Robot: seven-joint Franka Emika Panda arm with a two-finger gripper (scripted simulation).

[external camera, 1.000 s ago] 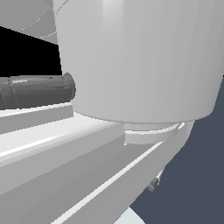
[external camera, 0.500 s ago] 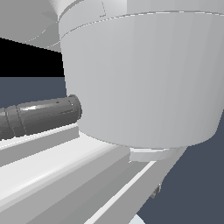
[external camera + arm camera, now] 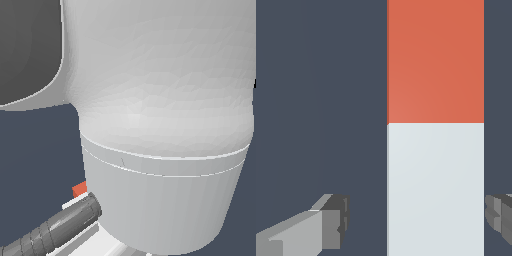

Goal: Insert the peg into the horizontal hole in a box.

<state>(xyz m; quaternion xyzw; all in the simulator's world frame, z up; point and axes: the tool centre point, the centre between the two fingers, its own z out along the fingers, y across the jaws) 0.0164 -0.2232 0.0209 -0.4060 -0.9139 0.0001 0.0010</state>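
Peg (image 3: 435, 130) fills much of the wrist view, a long square bar lying on the dark surface (image 3: 316, 90), red-orange half farther from the camera, white half nearer. The gripper (image 3: 416, 222) stands wide, its fingers (image 3: 331, 222) to either side of the white half with gaps showing, not touching it. The exterior view is mostly blocked by the white arm (image 3: 160, 100); beside it only a small red-orange corner of the peg (image 3: 79, 189) shows.
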